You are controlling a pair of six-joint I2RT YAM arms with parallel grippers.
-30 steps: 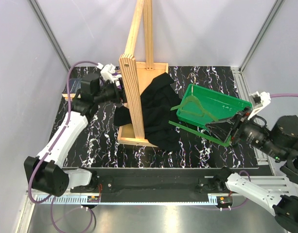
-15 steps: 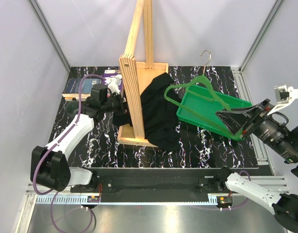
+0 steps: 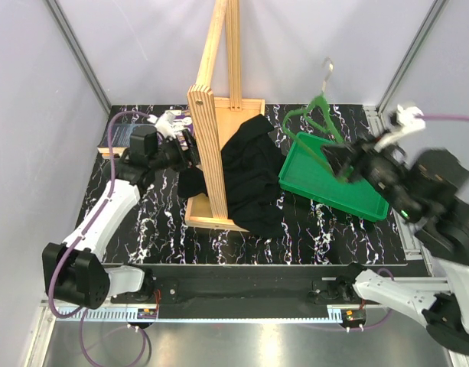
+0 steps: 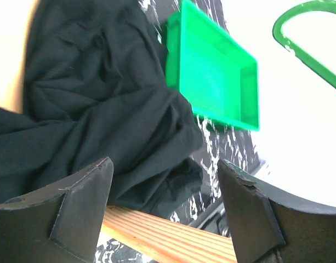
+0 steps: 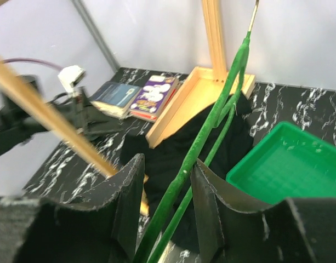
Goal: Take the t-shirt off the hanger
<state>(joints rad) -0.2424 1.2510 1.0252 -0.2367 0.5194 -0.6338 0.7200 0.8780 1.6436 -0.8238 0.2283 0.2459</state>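
The right hand (image 3: 340,159) pinches the hanger (image 5: 185,167), holding it tilted in the air above the green tray (image 3: 318,182) (hook uppermost). The t-shirt (image 3: 249,180) lies heaped on the table (image 3: 326,229) and across the base of the wooden stand (image 3: 206,138). The left hand (image 4: 165,164), fingers spread, hovers just beside the t-shirt.

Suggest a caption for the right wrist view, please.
Right gripper grips the bare green hanger, t-shirt and tray lying beyond.
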